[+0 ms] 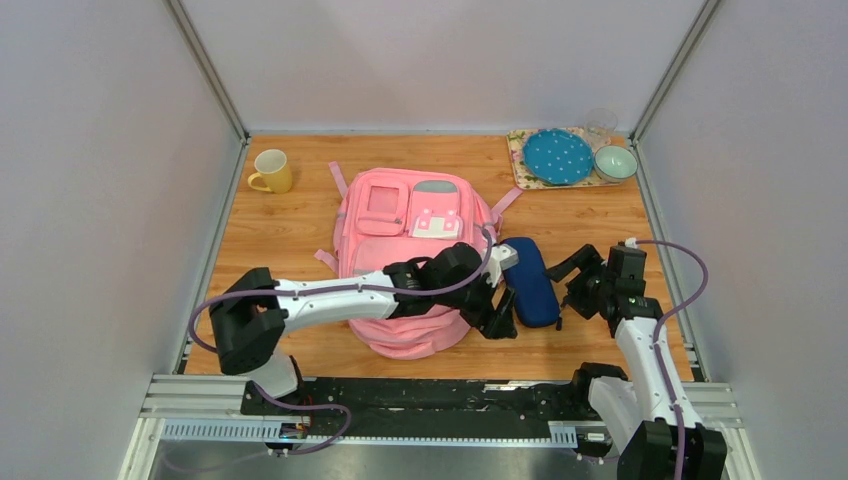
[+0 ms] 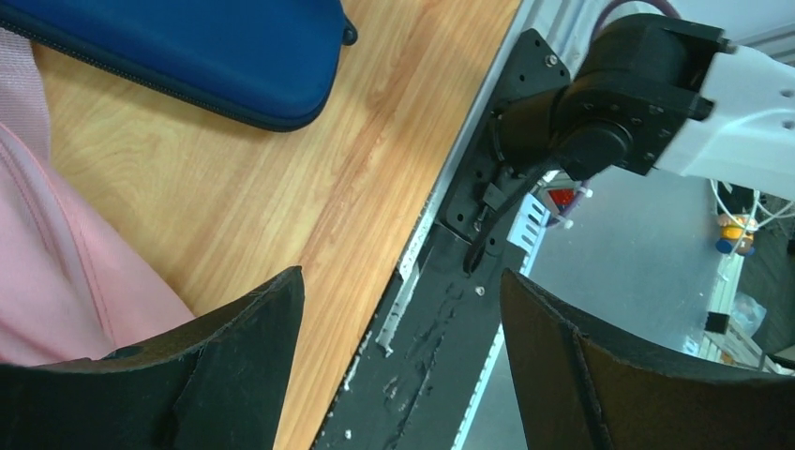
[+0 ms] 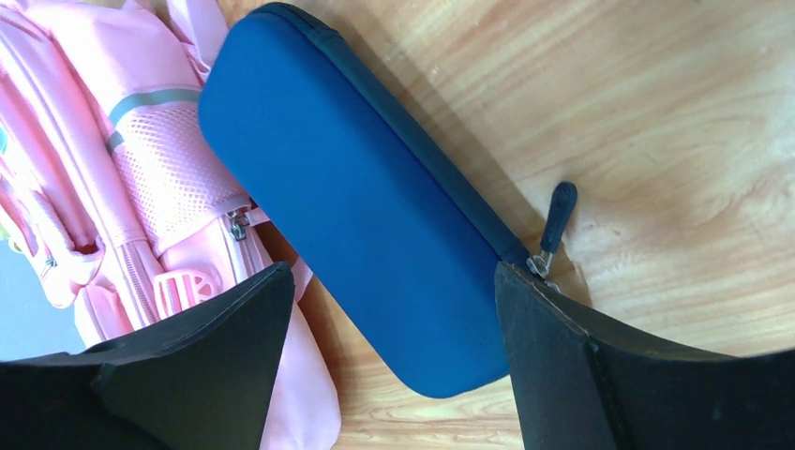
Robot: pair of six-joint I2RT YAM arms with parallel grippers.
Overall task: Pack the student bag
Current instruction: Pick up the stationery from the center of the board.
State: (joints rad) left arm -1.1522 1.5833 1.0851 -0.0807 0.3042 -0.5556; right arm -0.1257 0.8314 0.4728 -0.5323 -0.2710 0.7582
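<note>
Tool, left (image 1: 500, 318): jaws apart, nothing between them; you have it low over the desk (image 1: 290, 225), between bag and pouch at their near ends.
Tool, right (image 1: 566, 290): jaws apart, above the desk by the pouch's right long side; you cannot tell whether it touches.
Pouch (image 1: 530, 280): navy, flat on the desk, just right of the bag.
Bag (image 1: 405, 215): pink, lying mid-desk, pockets up; your left arm (image 1: 330, 295) crosses its near part.
Far edge: yellow mug (image 1: 272, 171) left; tray (image 1: 520, 165) with plate (image 1: 557, 156) and bowl (image 1: 615, 162) right.

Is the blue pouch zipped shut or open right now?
Shut. On the blue pouch the seam runs closed along the visible edge, zip pull parked at its end.
</note>
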